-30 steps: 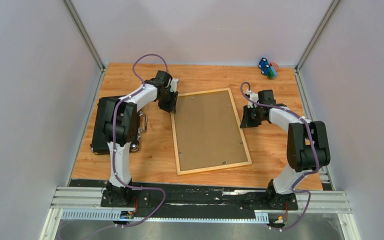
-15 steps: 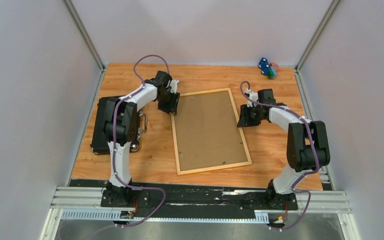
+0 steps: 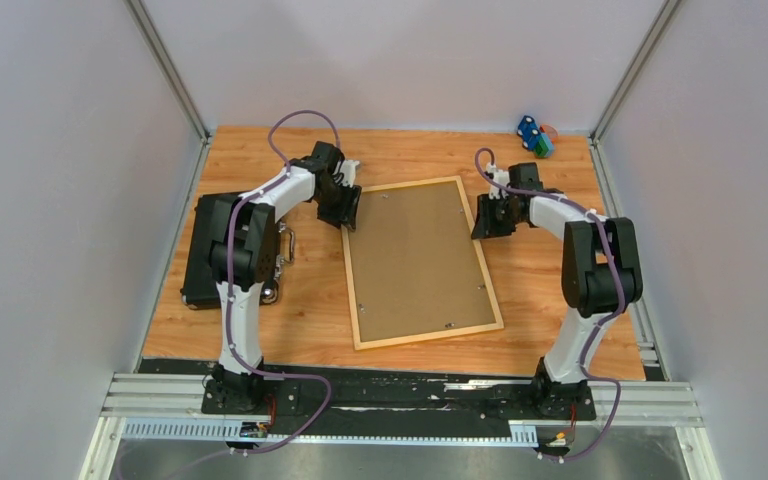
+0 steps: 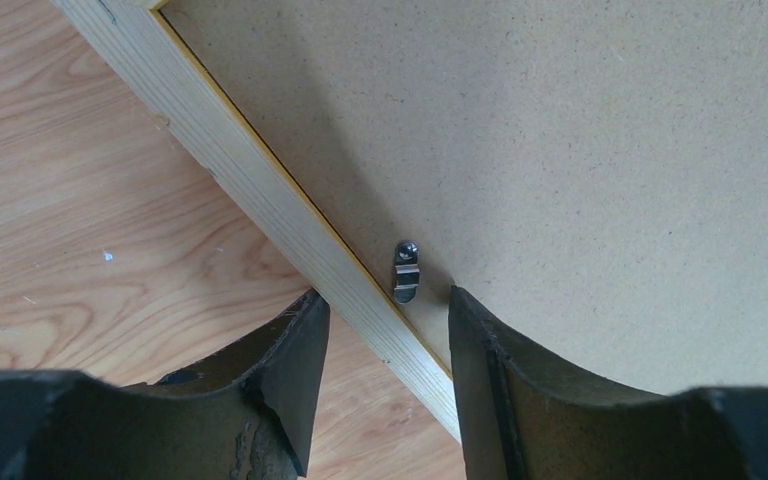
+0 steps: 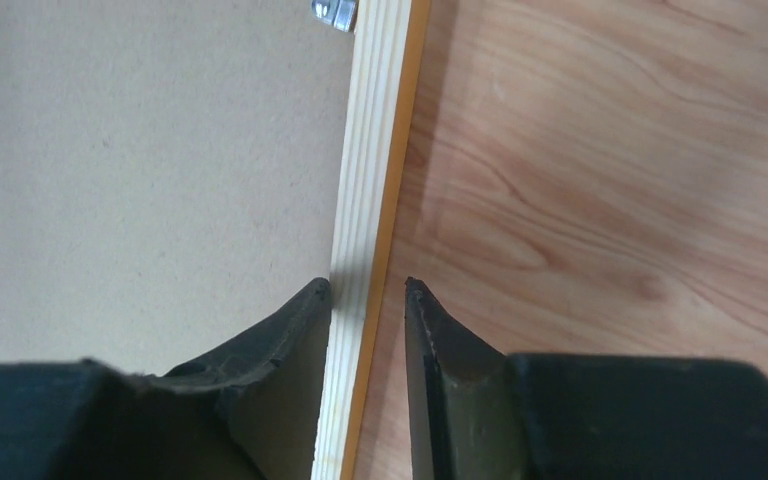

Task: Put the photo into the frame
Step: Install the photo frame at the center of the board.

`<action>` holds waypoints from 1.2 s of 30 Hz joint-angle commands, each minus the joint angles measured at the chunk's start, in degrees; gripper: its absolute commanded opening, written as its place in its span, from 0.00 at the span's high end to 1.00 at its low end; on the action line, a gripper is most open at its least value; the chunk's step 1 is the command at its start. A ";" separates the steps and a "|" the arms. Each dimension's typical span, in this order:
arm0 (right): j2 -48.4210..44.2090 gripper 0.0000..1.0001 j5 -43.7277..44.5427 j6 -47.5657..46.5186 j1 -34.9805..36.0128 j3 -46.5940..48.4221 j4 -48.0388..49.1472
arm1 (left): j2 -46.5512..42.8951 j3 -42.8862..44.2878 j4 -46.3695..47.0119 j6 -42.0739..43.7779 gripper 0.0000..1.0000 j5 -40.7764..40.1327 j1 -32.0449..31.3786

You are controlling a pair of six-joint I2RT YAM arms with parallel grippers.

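Observation:
The frame (image 3: 428,336) lies flat mid-table, back side up, with the plain brown backing board (image 3: 415,255) filling it. The photo is hidden. My left gripper (image 3: 348,212) is open and straddles the frame's left rail (image 4: 250,175) near the far corner, beside a small metal clip (image 4: 406,270). In the left wrist view its fingertips (image 4: 388,300) stand well apart. My right gripper (image 3: 484,220) straddles the right rail (image 5: 380,120). In the right wrist view its jaws (image 5: 368,288) are narrowly open, with the inner finger at the rail's edge and a sliver of table showing at the outer finger.
A black rectangular case (image 3: 205,250) lies at the table's left edge, under the left arm. A small blue and green toy (image 3: 534,136) sits at the far right corner. Grey walls enclose the table on three sides. Another metal clip (image 5: 335,12) sits on the right rail.
My right gripper has moved along the frame's right rail toward the far end and slightly inward. The left gripper and the frame have hardly moved.

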 commanded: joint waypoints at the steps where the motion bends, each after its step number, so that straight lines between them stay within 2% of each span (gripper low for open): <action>1: 2.33 0.71 -0.38 0.82 0.25 3.92 1.13 | 0.74 1.75 -0.50 1.34 0.44 1.21 0.05; 5: 2.87 0.79 -0.77 0.86 0.26 3.58 1.13 | 0.71 1.92 -0.65 1.83 0.43 1.41 0.13; 8: 2.08 0.88 -0.60 0.78 0.25 1.86 1.08 | 1.04 2.63 -1.33 2.24 0.42 1.90 0.55; 12: -0.40 0.95 0.45 1.52 0.18 -1.20 1.04 | 1.48 4.27 -2.80 3.46 0.33 3.42 1.35; 14: -2.14 0.96 1.24 2.43 0.18 -2.73 1.04 | 1.49 4.93 -3.41 3.88 0.27 4.11 1.58; 18: -5.05 0.97 1.32 4.77 0.11 -5.31 0.81 | 1.45 6.04 -4.52 6.58 0.26 3.91 1.65; 25: -7.34 0.97 -0.78 6.90 0.13 -7.45 0.35 | 1.96 6.98 -5.74 8.05 0.38 0.19 1.72; 36: -5.84 0.97 -2.10 6.46 -0.36 -7.49 0.66 | 2.19 6.19 -6.04 6.49 0.38 3.50 1.77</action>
